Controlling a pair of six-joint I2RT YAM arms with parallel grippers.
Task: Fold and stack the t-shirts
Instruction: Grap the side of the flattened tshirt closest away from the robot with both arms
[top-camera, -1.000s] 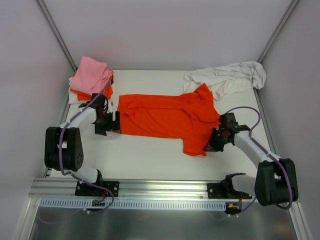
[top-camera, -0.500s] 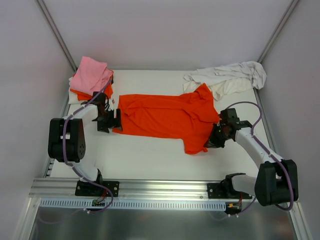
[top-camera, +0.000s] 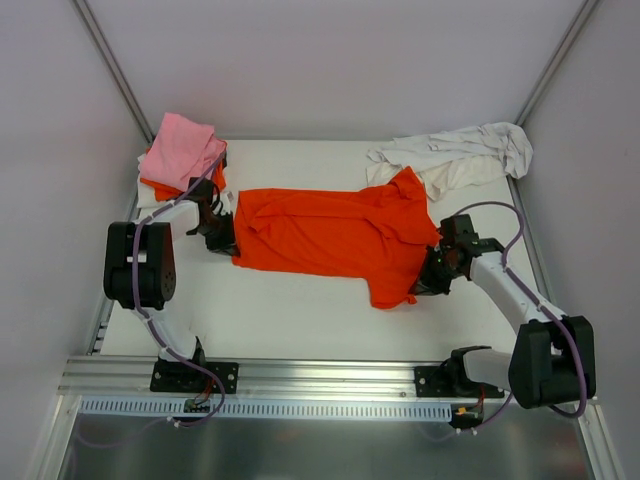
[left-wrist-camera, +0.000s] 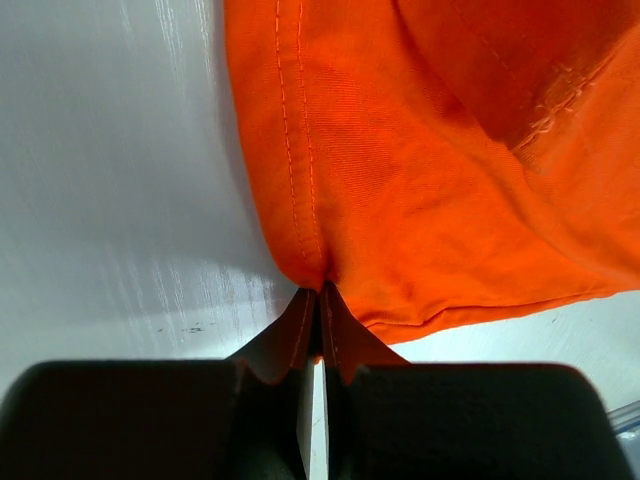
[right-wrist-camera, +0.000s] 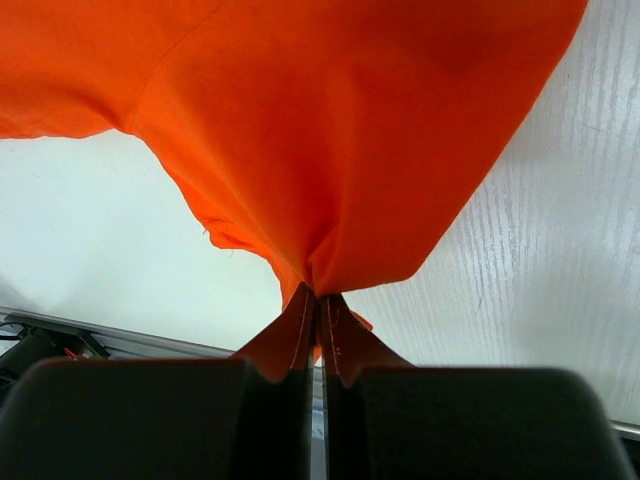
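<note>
A bright orange t-shirt (top-camera: 340, 238) lies spread sideways across the middle of the white table. My left gripper (top-camera: 228, 240) is shut on its left hem; the left wrist view shows the orange t-shirt (left-wrist-camera: 420, 170) pinched at the tip of my left gripper (left-wrist-camera: 320, 292). My right gripper (top-camera: 428, 272) is shut on the shirt's right edge near a sleeve, and in the right wrist view the orange t-shirt (right-wrist-camera: 330, 130) bunches into my right gripper (right-wrist-camera: 318, 298). A folded pink t-shirt (top-camera: 182, 148) tops a pile with orange cloth (top-camera: 165, 186) under it at the far left. A crumpled white t-shirt (top-camera: 455, 155) lies far right.
White walls with metal corner posts enclose the table (top-camera: 300, 310) on three sides. The arms' mounting rail (top-camera: 320, 385) runs along the near edge.
My left gripper moved right and away onto the shirt's left hem and closed on it. My right gripper stayed shut on the cloth and shifted slightly up.
</note>
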